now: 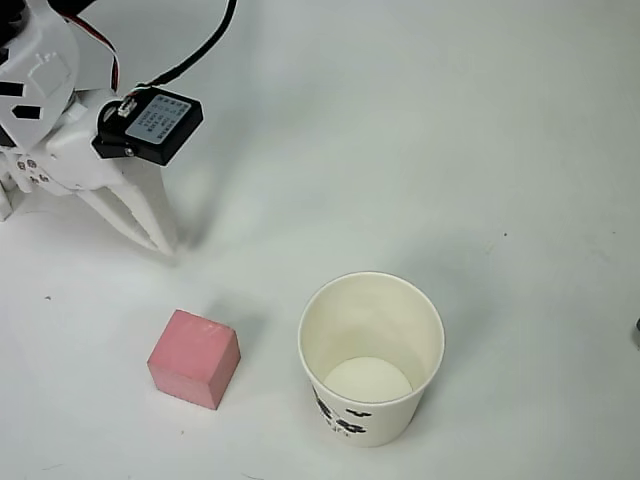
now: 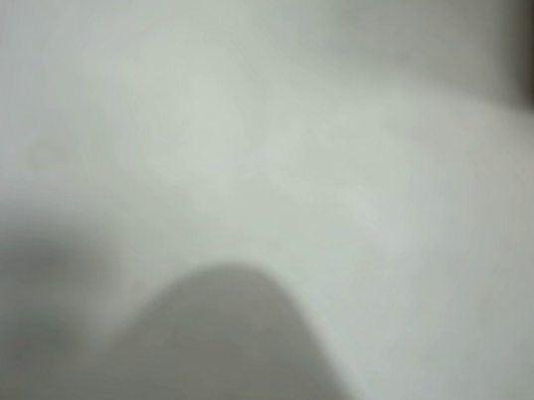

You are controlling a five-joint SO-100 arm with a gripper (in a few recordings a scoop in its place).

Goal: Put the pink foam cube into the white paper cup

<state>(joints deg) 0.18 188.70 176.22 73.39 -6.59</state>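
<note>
step: approach, nothing grasped | gripper [image 1: 160,240]: far left in overhead view, fingertips together, holding nothing | pink foam cube [image 1: 194,358]: on table, just left of upright white paper cup [image 1: 371,355], apart | next: open, descend over cube, likely straddling its sides

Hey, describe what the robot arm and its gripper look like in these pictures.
In the overhead view, the arm is white plastic with small black marks. A black boxy servo with a white printed label sits at the wrist, fed by a black cable and red and white wires. The gripper has long, tapering white fingers.
</note>
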